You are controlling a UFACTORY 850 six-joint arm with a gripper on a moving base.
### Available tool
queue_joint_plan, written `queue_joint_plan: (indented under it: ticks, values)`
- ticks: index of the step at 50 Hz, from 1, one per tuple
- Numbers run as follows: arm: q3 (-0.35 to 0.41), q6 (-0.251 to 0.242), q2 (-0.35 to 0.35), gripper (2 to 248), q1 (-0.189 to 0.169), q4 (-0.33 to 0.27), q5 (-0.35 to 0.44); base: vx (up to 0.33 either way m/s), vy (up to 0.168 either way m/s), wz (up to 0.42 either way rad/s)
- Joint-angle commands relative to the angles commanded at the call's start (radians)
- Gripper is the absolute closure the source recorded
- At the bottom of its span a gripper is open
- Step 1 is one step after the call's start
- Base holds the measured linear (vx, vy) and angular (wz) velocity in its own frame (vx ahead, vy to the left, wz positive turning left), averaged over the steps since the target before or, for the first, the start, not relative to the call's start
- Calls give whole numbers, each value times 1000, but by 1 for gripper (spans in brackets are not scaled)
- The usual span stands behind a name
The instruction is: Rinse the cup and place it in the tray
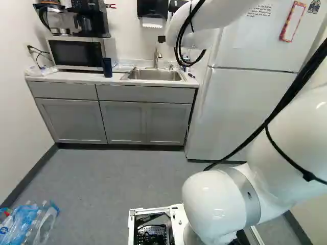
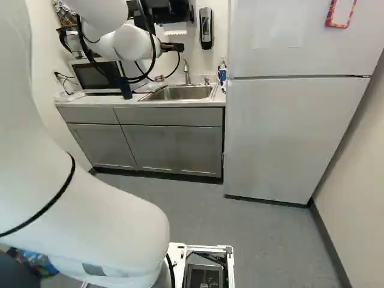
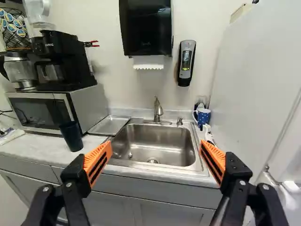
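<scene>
Now, the gripper (image 2: pixel 159 79) is released; its two fingers (image 3: pixel 98 161) stand wide apart, and they hold nothing and touch nothing. Between and ahead of them in the wrist view lies the sink (image 3: pixel 155 141), with the faucet (image 3: pixel 158 110) behind it, near the wall. Just outside one finger stands the dark blue cup (image 3: pixel 71 136), on the counter (image 3: pixel 33 143), close to its front edge and beside the front corner of the microwave (image 3: pixel 87 108). The cup is upright, its long axis vertical and its wider end upward. Further back, between the microwave and the sink, the metal tray (image 3: pixel 110 125) lies flat, its long axis running from front toward the wall. Near the sink's back corner, on the fridge (image 1: pixel 245 112) side, is a dotted mug (image 3: pixel 203 116).
</scene>
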Motion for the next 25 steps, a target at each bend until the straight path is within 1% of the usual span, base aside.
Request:
queue_joint_plan:
  ticks: [25]
  values:
    - [-58,0,-8,3,-1,0,-64,0,0,0]
